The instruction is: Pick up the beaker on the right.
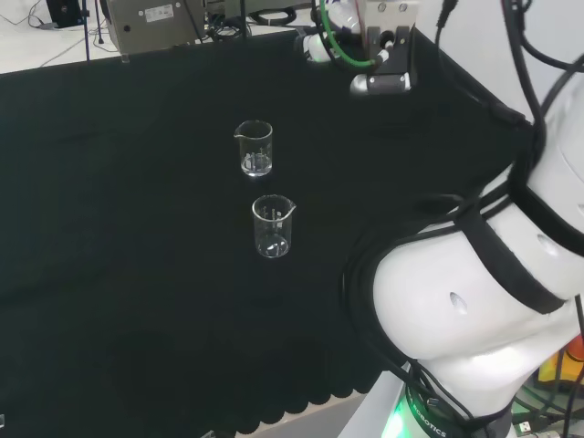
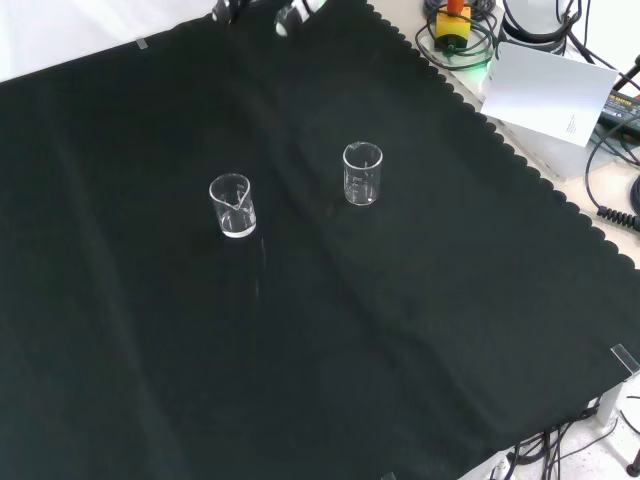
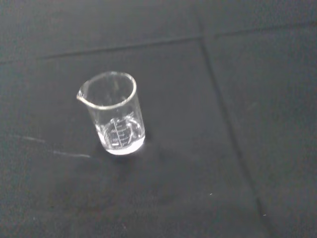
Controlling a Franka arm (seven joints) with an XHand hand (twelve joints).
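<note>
Closest to you, past the wrist, stands one clear beaker (image 3: pixel 115 114), upright on the cloth, its pouring lip pointing sideways and printed graduation marks running down its wall; you cannot tell which of the two it is.

Count two beakers in all, both upright, only the right-hand one looking empty, well apart from each other. The beaker on the right (image 2: pixel 363 173) is the right-hand and higher one in the front view, and the nearer one in the head view (image 1: pixel 274 226). It is small, straight-walled clear glass with a thick pale base. The other beaker (image 2: pixel 232 205) stands to its left in the front view.

Pale bits of the hand (image 2: pixel 289 17) poke in at the front view's top edge, well clear of both beakers; you cannot tell whether it is open or closed.

Black cloth (image 2: pixel 330 340) with a scalloped edge covers the bench, creased in long lines. Beyond the cloth you see cables (image 2: pixel 615 170), a white sheet (image 2: pixel 545 90) and grey equipment (image 1: pixel 151 18).
</note>
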